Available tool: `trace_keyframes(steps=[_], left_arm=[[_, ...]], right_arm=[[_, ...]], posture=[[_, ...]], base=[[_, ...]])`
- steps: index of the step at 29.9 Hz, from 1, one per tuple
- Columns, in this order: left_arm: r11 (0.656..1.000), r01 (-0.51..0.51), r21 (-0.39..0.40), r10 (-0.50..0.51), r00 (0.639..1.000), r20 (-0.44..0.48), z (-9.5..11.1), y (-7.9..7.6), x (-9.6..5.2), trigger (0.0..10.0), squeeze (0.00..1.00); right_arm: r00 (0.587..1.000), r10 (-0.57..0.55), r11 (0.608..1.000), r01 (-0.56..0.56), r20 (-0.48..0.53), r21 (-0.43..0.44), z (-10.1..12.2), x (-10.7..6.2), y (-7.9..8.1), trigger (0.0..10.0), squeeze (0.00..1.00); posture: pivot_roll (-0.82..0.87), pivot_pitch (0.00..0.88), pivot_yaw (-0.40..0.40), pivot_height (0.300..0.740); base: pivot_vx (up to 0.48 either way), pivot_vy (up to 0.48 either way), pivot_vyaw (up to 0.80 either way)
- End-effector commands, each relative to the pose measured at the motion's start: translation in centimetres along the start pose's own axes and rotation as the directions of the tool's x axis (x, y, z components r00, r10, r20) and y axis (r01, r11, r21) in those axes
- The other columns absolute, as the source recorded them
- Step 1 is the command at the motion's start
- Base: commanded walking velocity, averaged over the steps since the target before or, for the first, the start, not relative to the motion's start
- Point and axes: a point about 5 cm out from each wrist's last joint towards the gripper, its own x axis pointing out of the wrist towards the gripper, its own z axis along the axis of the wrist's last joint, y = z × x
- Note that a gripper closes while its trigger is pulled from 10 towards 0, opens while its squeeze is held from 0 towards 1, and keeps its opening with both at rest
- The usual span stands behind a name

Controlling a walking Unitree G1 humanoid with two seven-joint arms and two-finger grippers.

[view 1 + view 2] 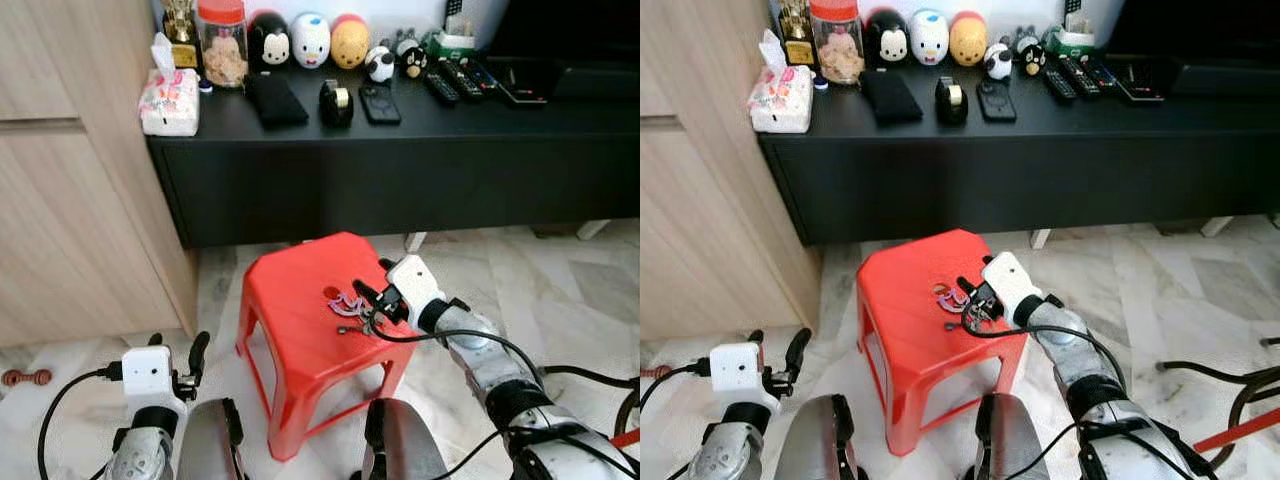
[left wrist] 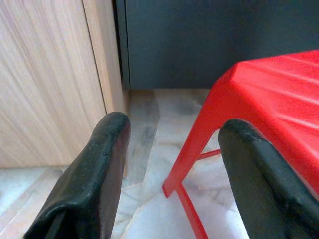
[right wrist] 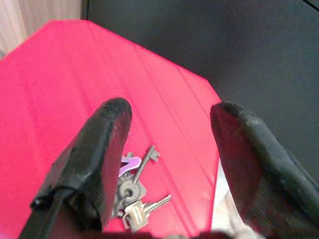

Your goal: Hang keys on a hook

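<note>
Lying below spread right pincer's left finger, apparently untouched: key bunch [image 3: 132, 189] on red plastic stool [image 1: 290, 290]; closing off-centre risks it skidding away.

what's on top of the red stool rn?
A bunch of keys with a purple tag lies on the red stool near its right edge. The open right pincer sits over them, not closed on them; its left finger hides part of the bunch.

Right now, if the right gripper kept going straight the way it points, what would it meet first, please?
Most likely the bare seat of the red stool, beyond the keys; the open right gripper hovers just over them, pointing mostly forward and slightly down. Depth is hard to judge.
</note>
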Motion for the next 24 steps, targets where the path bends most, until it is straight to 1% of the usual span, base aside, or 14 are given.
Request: trace_keyframes(steps=[1,4,5,6,8,9,10,11,12,13,16,17,19,24], left_arm=[[1.000,-0.003,-0.005,0.003,1.000,-0.011,-0.2,-0.2,-0.5,10.0,0.00],[1.000,0.002,-0.005,-0.002,1.000,-0.021,-0.4,-0.1,-0.8,10.0,0.00],[1.000,0.002,-0.005,-0.002,1.000,-0.021,-0.4,-0.1,-0.8,10.0,0.00],[1.000,0.002,-0.004,-0.002,1.000,-0.024,-0.5,-0.2,-1.0,10.0,0.00],[1.000,0.002,-0.004,-0.002,1.000,-0.025,-0.5,-0.3,-1.2,10.0,0.00],[1.000,0.002,-0.005,-0.002,1.000,-0.024,-0.4,-0.4,-1.3,10.0,0.00],[1.000,0.003,-0.007,-0.004,1.000,-0.025,-0.3,-0.4,-1.5,10.0,0.00],[1.000,0.003,-0.007,-0.004,1.000,-0.025,-0.3,-0.4,-1.5,10.0,0.00],[1.000,0.004,-0.008,-0.004,1.000,-0.025,-0.3,-0.5,-1.5,10.0,0.00],[1.000,0.006,-0.009,-0.006,1.000,-0.029,-0.4,-0.5,-1.8,10.0,0.00],[1.000,0.007,-0.009,-0.007,0.999,-0.034,-0.4,-0.6,-1.9,10.0,0.00],[1.000,0.007,-0.009,-0.007,0.999,-0.034,-0.4,-0.6,-1.9,10.0,0.00],[1.000,0.005,-0.009,-0.006,0.999,-0.036,-0.4,-0.6,-2.2,10.0,0.00],[1.000,0.005,-0.009,-0.005,0.999,-0.045,-0.4,-0.6,-2.5,10.0,0.00]], right_arm=[[0.998,-0.004,1.000,0.004,-0.066,-0.001,-0.4,0.3,0.2,10.0,0.00],[0.992,0.008,0.996,0.004,-0.130,0.089,-1.2,0.7,1.3,10.0,0.00],[0.992,0.008,0.996,0.004,-0.130,0.089,-1.2,0.7,1.3,10.0,0.00],[0.988,-0.005,0.992,0.025,-0.152,0.126,-1.6,0.8,1.7,10.0,0.00],[0.986,-0.029,0.967,0.070,-0.165,0.245,-1.8,1.1,2.3,10.0,0.00],[0.985,-0.039,0.945,0.091,-0.169,0.315,-1.9,1.2,2.6,10.0,0.00],[0.984,-0.047,0.927,0.107,-0.171,0.360,-1.9,1.3,2.8,10.0,0.00],[0.984,-0.047,0.927,0.107,-0.171,0.360,-1.9,1.3,2.8,10.0,0.00],[0.984,-0.052,0.918,0.114,-0.171,0.380,-1.9,1.4,2.9,10.0,0.00],[0.982,-0.065,0.895,0.135,-0.175,0.425,-1.8,1.5,3.0,10.0,0.00],[0.978,-0.080,0.870,0.162,-0.190,0.467,-1.9,1.6,3.0,10.0,0.00],[0.978,-0.080,0.870,0.162,-0.190,0.467,-1.9,1.6,3.0,10.0,0.00],[0.970,-0.103,0.853,0.200,-0.219,0.482,-2.2,1.5,2.8,10.0,0.00],[0.973,-0.106,0.857,0.195,-0.207,0.477,-1.9,1.6,2.7,10.0,0.00]], posture=[[0.09,0.109,-0.141,0.568],[0.09,0.114,-0.144,0.568],[0.09,0.114,-0.144,0.568],[0.09,0.123,-0.146,0.568],[0.10,0.129,-0.148,0.568],[0.10,0.136,-0.148,0.568],[0.10,0.143,-0.149,0.568],[0.10,0.143,-0.149,0.568],[0.10,0.143,-0.149,0.568],[0.10,0.154,-0.150,0.568],[0.10,0.160,-0.152,0.568],[0.10,0.160,-0.152,0.568],[0.10,0.176,-0.154,0.568],[0.10,0.184,-0.153,0.568]], base=[[0.000,0.000,0.00],[0.000,0.000,0.00],[0.000,0.000,0.00],[0.000,0.000,0.00],[0.000,0.000,0.00],[0.000,0.000,0.00],[0.000,0.000,0.00],[0.000,0.000,0.00],[0.000,0.000,0.00],[0.000,0.000,0.00],[0.000,0.000,0.00],[0.000,0.000,0.00],[0.000,0.000,0.00],[0.000,0.000,0.00]])
